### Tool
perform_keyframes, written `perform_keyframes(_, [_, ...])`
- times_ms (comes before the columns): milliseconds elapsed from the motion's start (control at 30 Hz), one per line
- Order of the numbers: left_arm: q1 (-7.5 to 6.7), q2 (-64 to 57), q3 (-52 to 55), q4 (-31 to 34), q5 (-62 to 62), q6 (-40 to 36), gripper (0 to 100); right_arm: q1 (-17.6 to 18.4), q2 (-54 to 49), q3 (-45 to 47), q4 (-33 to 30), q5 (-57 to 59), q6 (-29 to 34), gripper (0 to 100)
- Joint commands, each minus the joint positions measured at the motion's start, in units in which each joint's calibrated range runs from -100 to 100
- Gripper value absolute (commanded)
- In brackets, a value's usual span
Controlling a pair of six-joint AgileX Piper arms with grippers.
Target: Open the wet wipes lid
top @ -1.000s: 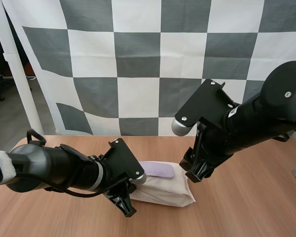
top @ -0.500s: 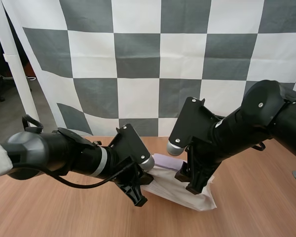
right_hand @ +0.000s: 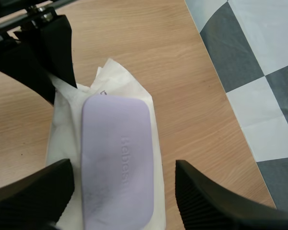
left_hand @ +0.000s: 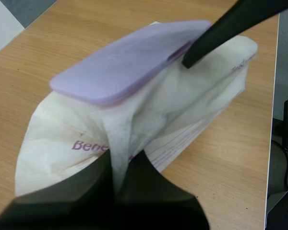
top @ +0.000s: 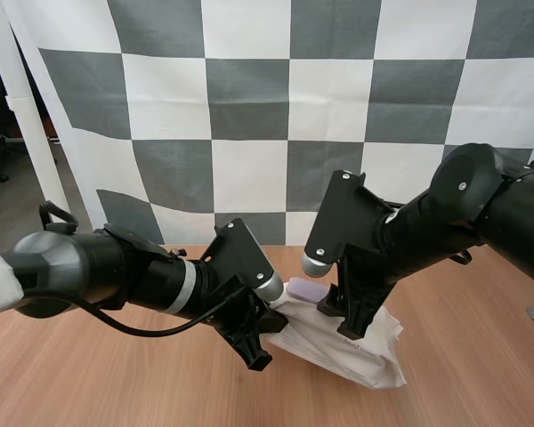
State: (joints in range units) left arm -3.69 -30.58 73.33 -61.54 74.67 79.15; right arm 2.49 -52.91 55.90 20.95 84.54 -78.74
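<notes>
Grippers close in on pack of wet wipes [top: 343,345] at mid-table [top: 116,382]

Left gripper [left_hand: 119,165] pinches a fold of wrapper at the tilted pack's left end. Right gripper [right_hand: 121,167], fingers spread wide and holding nothing, straddles the closed purple lid [right_hand: 117,158], one fingertip at its edge.

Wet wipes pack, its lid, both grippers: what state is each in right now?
Wet wipes pack: tilted, one end higher.
Lid: shut, flat on the pack.
Left gripper: shut on the pack's end.
Right gripper: open, fingers either side of the lid.
</notes>
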Motion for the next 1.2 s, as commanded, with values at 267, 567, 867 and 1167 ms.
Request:
perform_keyframes(267, [0.05, 0.0, 0.0, 0.5, 3.0, 0.0, 0, 0.0, 3.2, 0.0, -0.7, -3.0, -0.1, 97])
perform_keyframes(567, [0.05, 0.0, 0.0, 0.6, 4.1, 0.0, 0, 0.0, 3.2, 0.0, -1.1, -2.6, 0.1, 1])
perform_keyframes(867, [0.05, 0.0, 0.0, 0.9, 4.1, 0.0, 0, 0.0, 3.2, -1.2, -1.1, -1.9, 0.1, 0])
perform_keyframes(1167, [0.05, 0.0, 0.0, 1.0, 4.1, 0.0, 0, 0.0, 3.8, -5.2, -1.1, -2.1, 0.1, 0])
